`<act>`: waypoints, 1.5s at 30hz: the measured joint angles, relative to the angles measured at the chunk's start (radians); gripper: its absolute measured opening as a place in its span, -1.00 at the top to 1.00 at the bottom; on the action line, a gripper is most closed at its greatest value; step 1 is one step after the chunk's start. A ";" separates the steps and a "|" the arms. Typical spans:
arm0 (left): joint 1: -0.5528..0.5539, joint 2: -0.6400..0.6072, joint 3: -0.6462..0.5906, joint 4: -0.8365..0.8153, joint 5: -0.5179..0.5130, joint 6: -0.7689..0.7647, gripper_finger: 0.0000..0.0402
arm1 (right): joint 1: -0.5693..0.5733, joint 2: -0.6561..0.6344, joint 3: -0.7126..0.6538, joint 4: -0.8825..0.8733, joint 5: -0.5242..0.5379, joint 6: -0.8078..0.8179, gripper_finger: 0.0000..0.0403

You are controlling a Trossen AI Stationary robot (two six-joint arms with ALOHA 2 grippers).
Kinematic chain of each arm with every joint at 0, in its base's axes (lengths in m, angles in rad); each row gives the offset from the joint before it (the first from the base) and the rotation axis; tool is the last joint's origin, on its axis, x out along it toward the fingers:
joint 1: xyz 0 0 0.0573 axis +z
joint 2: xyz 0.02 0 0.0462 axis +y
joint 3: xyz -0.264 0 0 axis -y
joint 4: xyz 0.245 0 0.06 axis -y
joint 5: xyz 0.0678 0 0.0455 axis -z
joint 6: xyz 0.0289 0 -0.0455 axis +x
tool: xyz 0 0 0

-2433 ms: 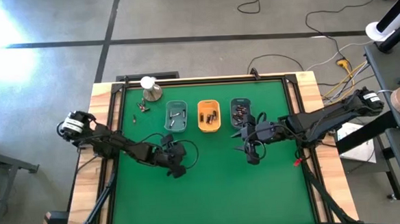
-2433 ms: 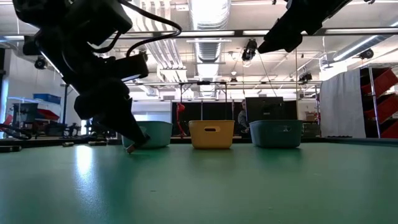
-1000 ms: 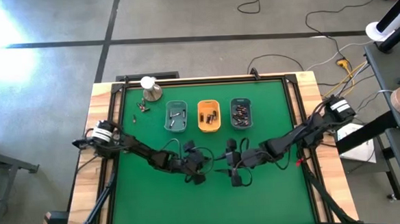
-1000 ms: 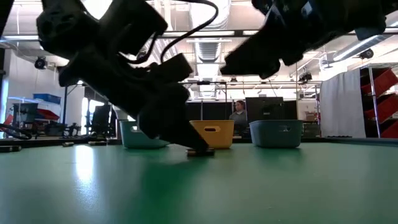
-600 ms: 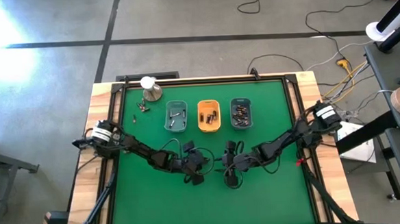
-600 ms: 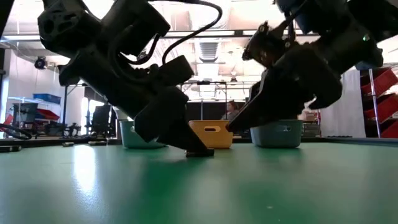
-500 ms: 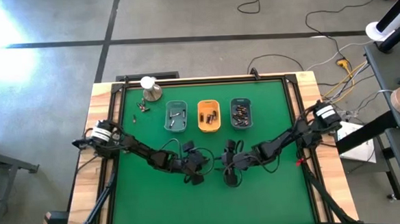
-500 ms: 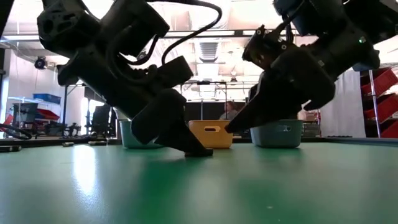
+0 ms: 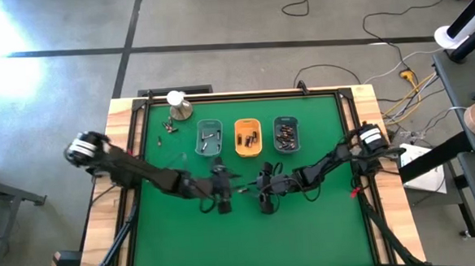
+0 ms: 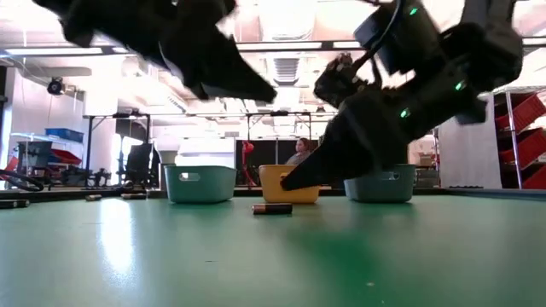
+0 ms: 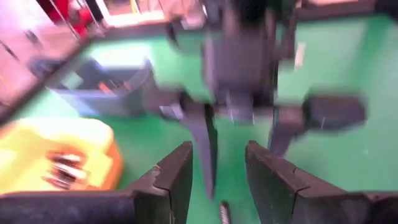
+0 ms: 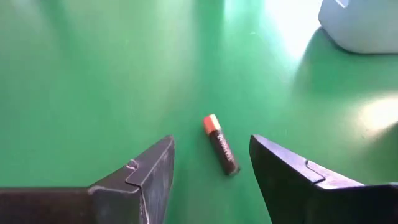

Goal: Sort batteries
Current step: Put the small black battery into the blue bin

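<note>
Batteries (image 9: 284, 134) in 3 trays (image 9: 248, 149).

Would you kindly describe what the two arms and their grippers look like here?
Both arms are dark, slim and jointed, with black cables looping along them. The left arm and right arm each carry a white band near the table's edge. The left gripper and right gripper have flat, dark grey fingers with angular stepped edges. The low view shows small green lights on the right arm.
</note>
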 joint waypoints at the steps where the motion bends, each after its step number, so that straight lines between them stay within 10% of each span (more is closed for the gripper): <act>1: 0.000 -0.042 -0.019 0.003 -0.017 0.013 0.37 | -0.009 0.014 0.004 0.007 -0.003 -0.012 0.00; 16: 0.000 -0.405 -0.419 0.454 -0.151 0.133 0.37 | -0.117 0.166 0.070 0.115 -0.261 -0.105 0.12; 32: -0.005 -0.546 -0.474 0.270 -0.176 0.101 0.38 | -0.122 0.286 0.072 0.122 -0.274 -0.243 0.75; 45: -0.005 -0.548 -0.474 0.247 -0.177 0.093 0.38 | -0.132 -0.054 0.058 -0.298 -0.160 -0.312 0.83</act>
